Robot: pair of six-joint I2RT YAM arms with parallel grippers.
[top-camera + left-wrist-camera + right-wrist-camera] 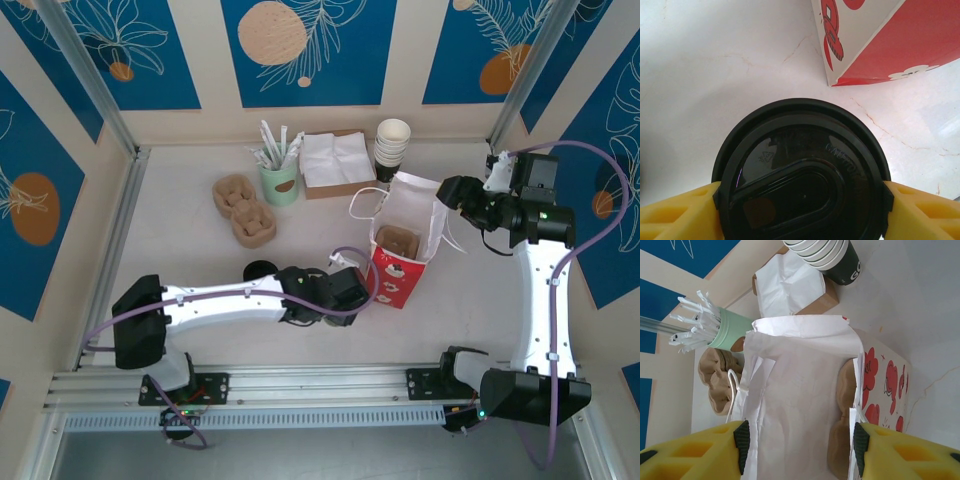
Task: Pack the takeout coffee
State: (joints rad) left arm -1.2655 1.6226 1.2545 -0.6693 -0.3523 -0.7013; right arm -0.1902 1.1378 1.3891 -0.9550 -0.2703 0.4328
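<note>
The left tool [802, 202] is clenched on the one takeout coffee [802, 170]: its two yellow fingers [675, 215] touch opposite sides of the round black lid, which sits directly between them. Just ahead and to the right of this tool stands one red-and-white bag [880, 45] on the pale desk [715, 65].

In the top view the left tool [352, 288] lies next to the bag's [400, 272] lower left corner, and one black round puck [262, 270] rests behind it beside the arm.

The right tool [800, 450] is spread wide, both fingers [690, 455] flanking the bag's white paper; whether they press it I cannot tell. One brown carrier [845, 390] sits inside the bag. Beyond this tool are one mint cup of white sticks [727, 330], one napkin box [790, 285], one stack of white cups [825, 250] and two pulp carriers [243, 208].
</note>
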